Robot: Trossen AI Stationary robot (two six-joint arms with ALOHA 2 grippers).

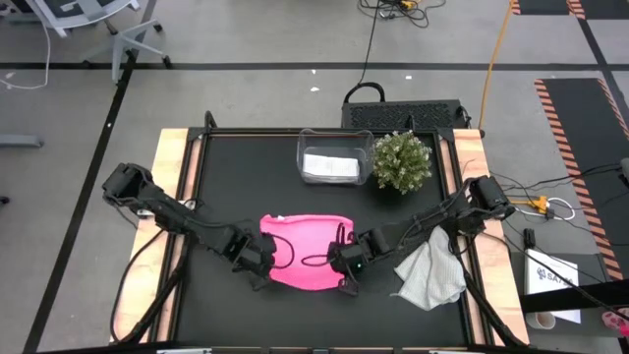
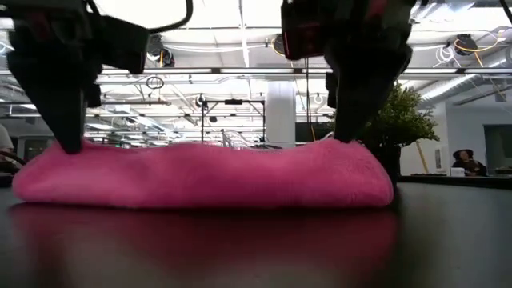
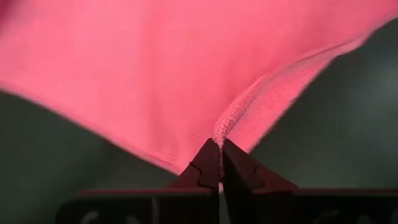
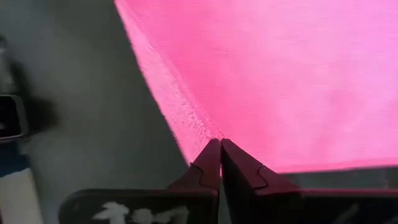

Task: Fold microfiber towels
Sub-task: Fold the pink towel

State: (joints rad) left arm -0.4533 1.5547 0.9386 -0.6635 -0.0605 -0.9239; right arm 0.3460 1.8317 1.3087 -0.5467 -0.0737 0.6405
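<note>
The pink towel (image 1: 305, 256) lies flat; we pinch its near corners with left gripper (image 3: 219, 144) and right gripper (image 4: 220, 142) closed.

Pink towel (image 1: 307, 254) flat; pale grey towel (image 1: 429, 274) crumpled beside it

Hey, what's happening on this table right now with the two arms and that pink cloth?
Both arms are working on the pink towel lying near the table's front edge. The left gripper is shut on one corner of it and the right gripper is shut on another. A white towel lies crumpled to the right, and another white one sits in the clear bin beside a small plant.
</note>
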